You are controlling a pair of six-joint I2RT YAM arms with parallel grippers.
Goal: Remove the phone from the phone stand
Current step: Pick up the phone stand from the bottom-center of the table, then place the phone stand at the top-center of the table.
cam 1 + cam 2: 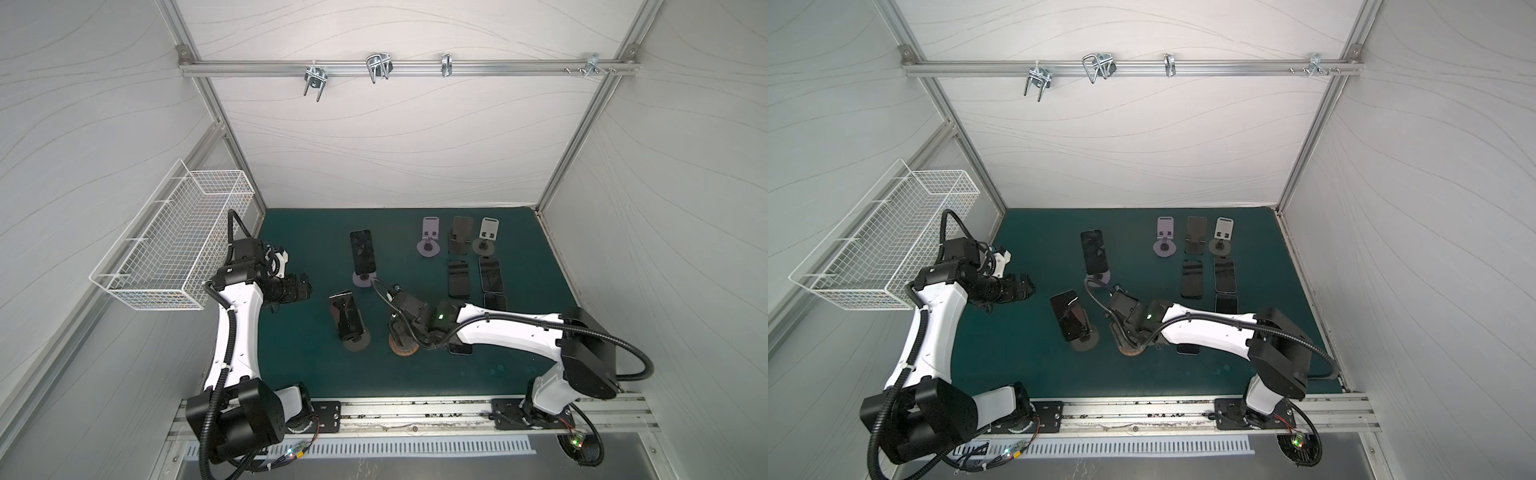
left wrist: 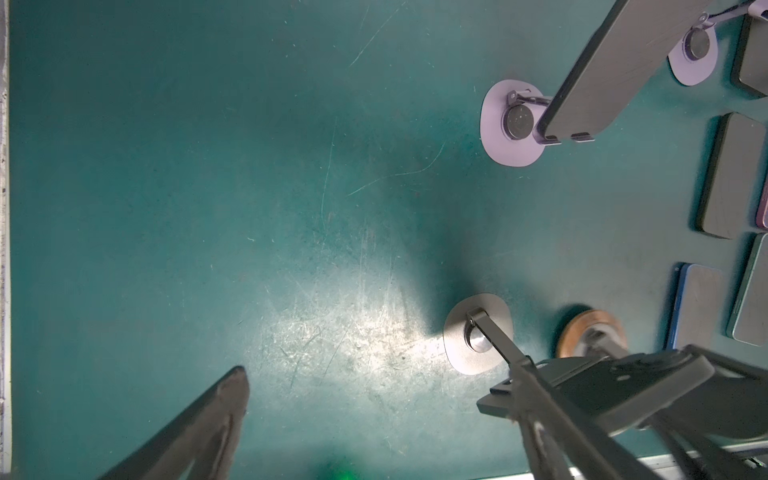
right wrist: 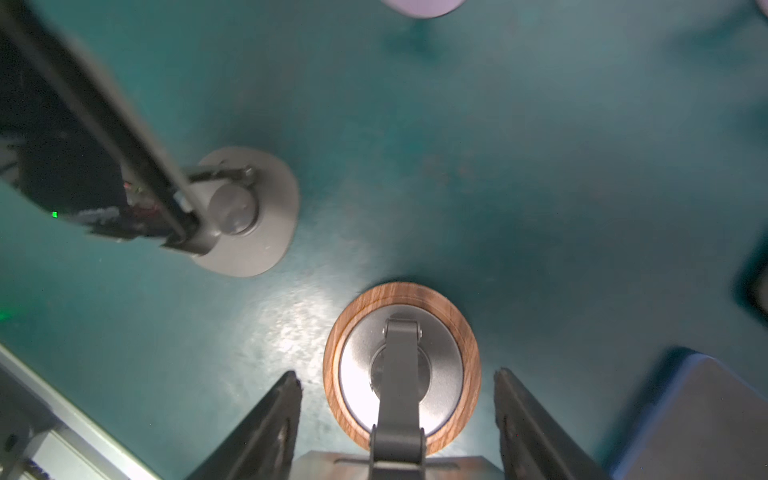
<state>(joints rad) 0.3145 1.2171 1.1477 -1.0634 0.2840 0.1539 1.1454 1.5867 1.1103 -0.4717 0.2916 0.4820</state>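
- Phone first: I judge that the one I am after sits on the wood-rimmed stand (image 3: 446, 365) under my right wrist. My own arm hides it in both top views. The right wrist view shows only the stand's neck (image 3: 397, 415) and its grey head plate (image 3: 324, 467).
- Biggest risk: the whole stand tips or lifts with the phone if I pull off-line, because nothing pins its base to the mat (image 1: 291, 353).
- Next: the dark grey stand (image 1: 356, 344) with its leaning phone (image 1: 347, 320) is just beside me, and a sideways swing of my wrist could knock it over.
- Smaller: a flat phone (image 1: 460, 348) lies on the mat near the wooden base, under my forearm, and dropping low could press on it.
- Smallest: my pads may catch the head plate rather than the phone's edges, and then the phone slips or stays put.
- Right gripper (image 3: 397, 374): the jaws are partly apart, with one fingertip (image 3: 291, 386) on each side of the neck and the head plate spanning the gap. I cannot tell whether the pads press on anything or hold it.
- Left gripper (image 1: 301, 286): the jaws are wide apart and empty over bare mat, well apart from the wooden stand.
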